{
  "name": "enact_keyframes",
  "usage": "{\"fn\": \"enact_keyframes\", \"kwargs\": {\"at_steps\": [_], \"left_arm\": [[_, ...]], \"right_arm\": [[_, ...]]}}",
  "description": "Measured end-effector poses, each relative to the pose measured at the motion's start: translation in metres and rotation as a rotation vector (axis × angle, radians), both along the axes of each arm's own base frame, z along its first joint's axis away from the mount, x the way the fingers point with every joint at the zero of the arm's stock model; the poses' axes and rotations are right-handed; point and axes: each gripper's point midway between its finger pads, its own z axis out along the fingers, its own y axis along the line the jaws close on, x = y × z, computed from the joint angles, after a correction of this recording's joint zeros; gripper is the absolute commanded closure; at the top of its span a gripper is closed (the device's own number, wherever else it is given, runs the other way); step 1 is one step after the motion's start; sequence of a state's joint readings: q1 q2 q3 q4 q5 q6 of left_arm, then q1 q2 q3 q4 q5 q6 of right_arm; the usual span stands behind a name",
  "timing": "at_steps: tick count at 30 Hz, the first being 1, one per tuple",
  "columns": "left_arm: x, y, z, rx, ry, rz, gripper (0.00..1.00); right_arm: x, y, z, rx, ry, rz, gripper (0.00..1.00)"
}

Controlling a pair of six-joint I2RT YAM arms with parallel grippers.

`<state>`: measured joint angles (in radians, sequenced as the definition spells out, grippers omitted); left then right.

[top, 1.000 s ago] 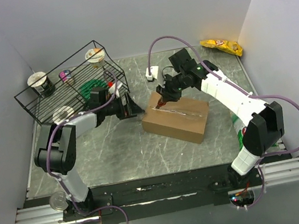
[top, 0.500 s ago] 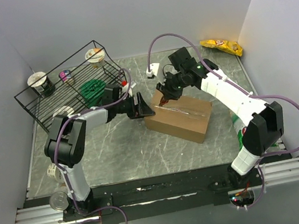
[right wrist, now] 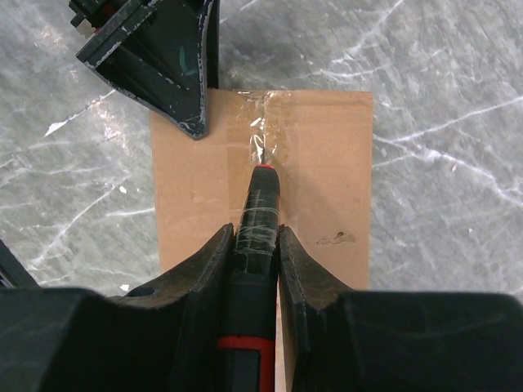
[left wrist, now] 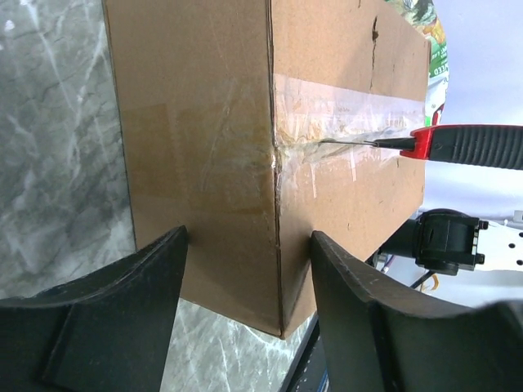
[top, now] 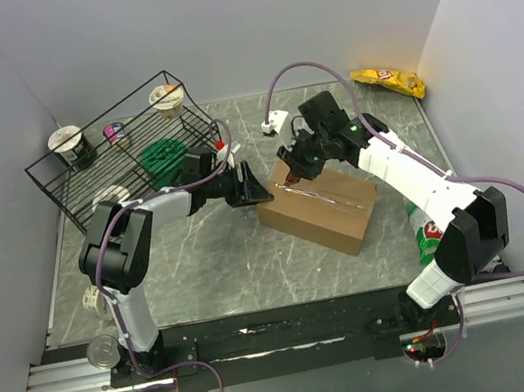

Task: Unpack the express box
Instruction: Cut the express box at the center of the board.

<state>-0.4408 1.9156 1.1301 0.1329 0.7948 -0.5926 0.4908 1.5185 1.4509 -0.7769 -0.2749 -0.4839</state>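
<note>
While the express box (top: 321, 211) lies closed on the table (top: 204, 267), both arms meet at one end.
Left gripper's (top: 253, 192) 2 jaws gape astride a corner; right gripper (right wrist: 256, 237) clamps a black knife (right wrist: 260, 196), blade on tape (left wrist: 351, 106); green pack's (top: 423, 234) print unreadable.

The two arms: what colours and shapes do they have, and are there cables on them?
Left arm and right arm have white links with black joints. A purple cable loops along each. The fingers are black and wedge-shaped.
</note>
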Motion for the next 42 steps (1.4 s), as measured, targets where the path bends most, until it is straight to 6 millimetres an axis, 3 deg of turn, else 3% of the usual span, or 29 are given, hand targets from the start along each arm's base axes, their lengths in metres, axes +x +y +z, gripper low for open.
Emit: {"fn": "enact_keyframes", "kwargs": {"at_steps": [18, 24, 26, 28, 32, 35, 42], "left_arm": [[-0.002, -0.007, 0.006, -0.021, -0.009, -0.013, 0.57], [-0.004, 0.007, 0.011, -0.004, -0.028, 0.028, 0.59], [-0.005, 0.02, 0.012, 0.006, -0.035, 0.057, 0.56], [-0.005, 0.036, 0.013, 0.021, -0.044, 0.096, 0.43], [-0.005, 0.075, 0.011, 0.043, -0.031, 0.186, 0.3], [-0.007, 0.103, 0.019, 0.049, -0.054, 0.247, 0.26], [-0.02, 0.112, 0.053, 0.019, -0.2, 0.222, 0.2]], "right_arm": [[-0.026, -0.011, -0.001, -0.048, -0.04, -0.04, 1.0], [-0.02, -0.006, 0.001, -0.072, -0.017, -0.033, 1.0], [-0.019, 0.0, 0.0, -0.087, -0.005, -0.017, 1.0], [-0.017, 0.006, -0.001, -0.105, -0.001, -0.001, 1.0], [-0.013, 0.025, 0.001, -0.138, -0.013, 0.045, 1.0], [-0.008, 0.043, 0.003, -0.153, -0.031, 0.082, 1.0], [-0.017, 0.098, 0.005, -0.127, -0.05, 0.224, 1.0]]}}
